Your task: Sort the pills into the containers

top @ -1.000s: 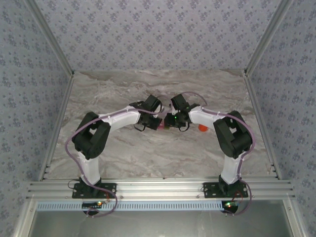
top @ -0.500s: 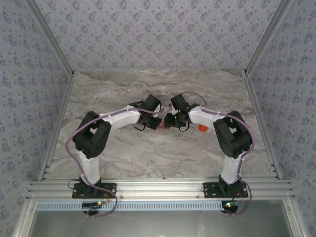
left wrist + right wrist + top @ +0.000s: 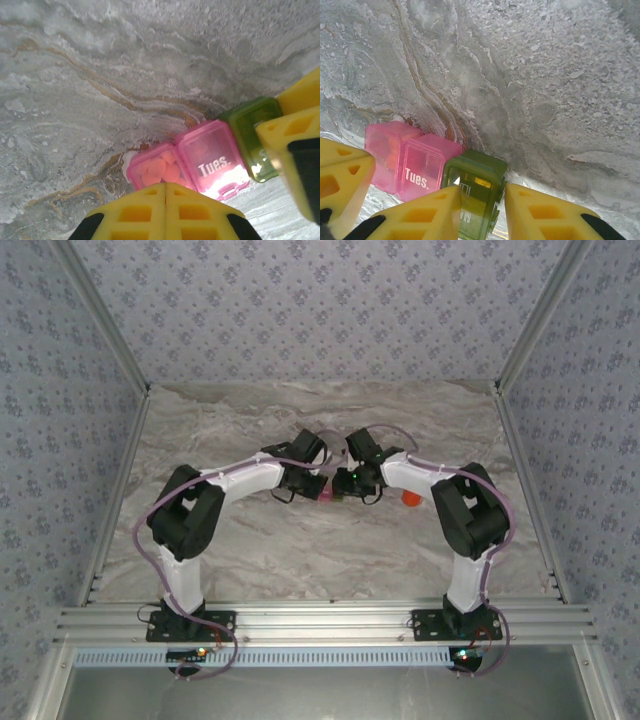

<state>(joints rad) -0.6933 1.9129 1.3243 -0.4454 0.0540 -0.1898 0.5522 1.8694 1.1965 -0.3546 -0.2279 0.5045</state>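
While the left arm (image 3: 240, 480) and right arm (image 3: 425, 472) bend inward to meet mid-frame, the left claw (image 3: 165, 210) is pressed shut and the right claw (image 3: 481, 194) clamps the olive-green compartment (image 3: 475, 180). The containers (image 3: 328, 497) sit centrally on the surface (image 3: 300, 560), row running left-right, pink compartment (image 3: 155, 170) leftward.

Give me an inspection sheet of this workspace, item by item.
Surface: marbled table.
Job's things: pink compartment open, orange pills inside, the "Tues." one beside it shut; green compartment joined to it, looks closed.
Clutter: orange item, partly hidden by the right arm.
Grippers: left gripper shut, at the pink compartment; right gripper shut on the green compartment.
Cables: a purple cable loops along each arm.
Surroundings: patterned walls; metal rail at the near edge.
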